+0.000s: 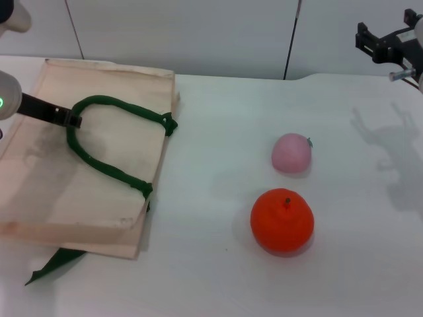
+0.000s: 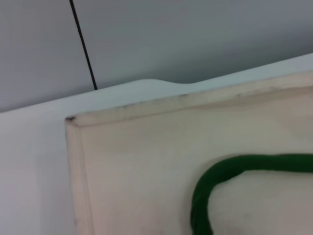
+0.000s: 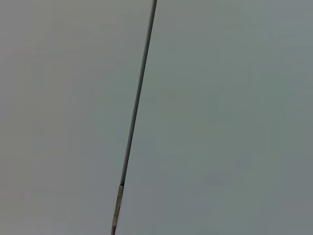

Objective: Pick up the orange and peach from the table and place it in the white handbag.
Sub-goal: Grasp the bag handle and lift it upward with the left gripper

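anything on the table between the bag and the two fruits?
No. In the head view, only bare table separates the white handbag from the peach and orange.

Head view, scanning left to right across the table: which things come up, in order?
Left gripper at the green strap handle, then the flat cream cloth handbag, then the bright orange-red round orange, then the right gripper raised at the far right. The small pale pink peach overlaps the orange's span.
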`<state>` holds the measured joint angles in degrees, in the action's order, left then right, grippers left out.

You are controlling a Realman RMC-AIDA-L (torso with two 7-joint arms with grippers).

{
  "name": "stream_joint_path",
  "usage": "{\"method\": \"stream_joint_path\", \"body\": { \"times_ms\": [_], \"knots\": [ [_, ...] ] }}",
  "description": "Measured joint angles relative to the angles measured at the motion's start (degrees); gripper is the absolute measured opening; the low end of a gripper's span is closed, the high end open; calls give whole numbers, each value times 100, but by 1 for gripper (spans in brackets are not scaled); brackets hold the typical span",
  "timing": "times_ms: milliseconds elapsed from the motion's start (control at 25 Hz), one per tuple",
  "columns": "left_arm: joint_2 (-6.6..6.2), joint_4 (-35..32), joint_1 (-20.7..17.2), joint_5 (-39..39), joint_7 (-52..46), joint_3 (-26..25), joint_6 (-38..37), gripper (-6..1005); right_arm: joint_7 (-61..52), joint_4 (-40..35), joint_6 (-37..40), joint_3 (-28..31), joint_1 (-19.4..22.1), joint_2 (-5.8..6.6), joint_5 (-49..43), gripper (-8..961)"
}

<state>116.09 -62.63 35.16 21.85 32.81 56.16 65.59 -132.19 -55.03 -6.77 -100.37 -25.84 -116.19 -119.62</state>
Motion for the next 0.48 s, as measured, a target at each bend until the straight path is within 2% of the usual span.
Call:
{"method": "stream_joint_path", "body": {
  "times_ms": [480],
  "knots": [
    [2,190,34,-50,-30,0,-210,463,-8,1,0,-14,9,0,0,867]
  ]
}}
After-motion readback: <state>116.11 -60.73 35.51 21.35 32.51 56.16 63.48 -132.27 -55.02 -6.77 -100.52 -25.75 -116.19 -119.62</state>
